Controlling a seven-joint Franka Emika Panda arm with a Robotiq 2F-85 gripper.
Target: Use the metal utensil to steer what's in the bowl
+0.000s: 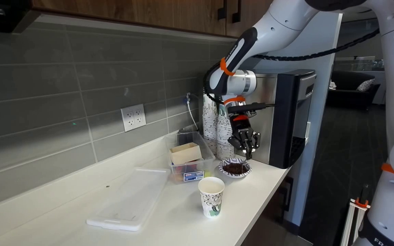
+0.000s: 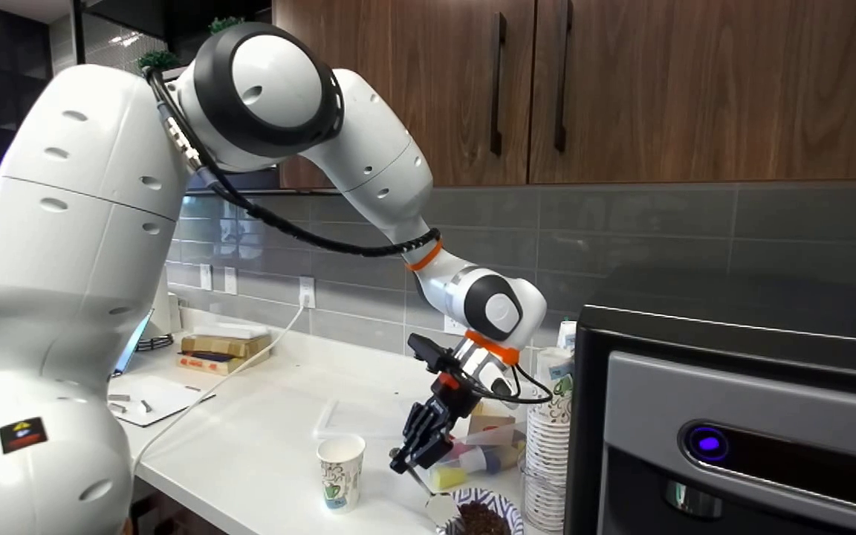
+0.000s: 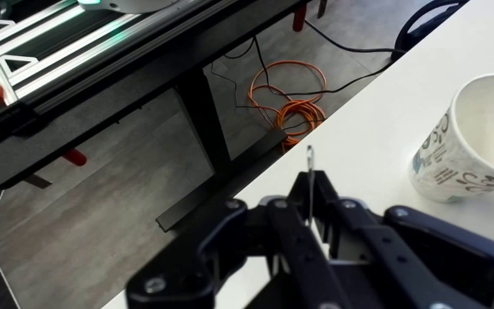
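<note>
And the gripper (image 2: 400,462) has the utensil (image 2: 440,508) pinched between its 2 fingers, near the handle's end by the look of it, a bit of metal poking past the tips in the wrist view. Down it slants, the lower end reaching over the rim into the bowl (image 1: 231,160); how deep it digs into the brown filling (image 1: 235,168), I can't tell. The bowl sits on the counter (image 1: 180,212), just beside the stacked cups (image 1: 224,141), with 1 lone cup (image 1: 211,198) near. Handling, then: the metal looks thin, stiff and smooth, unlikely to bend, but it could swivel in the pinch if the filling drags. A hold lower on the handle would probably steer better. The bowl looks like paper, so likely light: lean on its wall and it may skate or tip. Short, gentle strokes, and any steadying goes on the rim, softly, as it could crumple.
</note>
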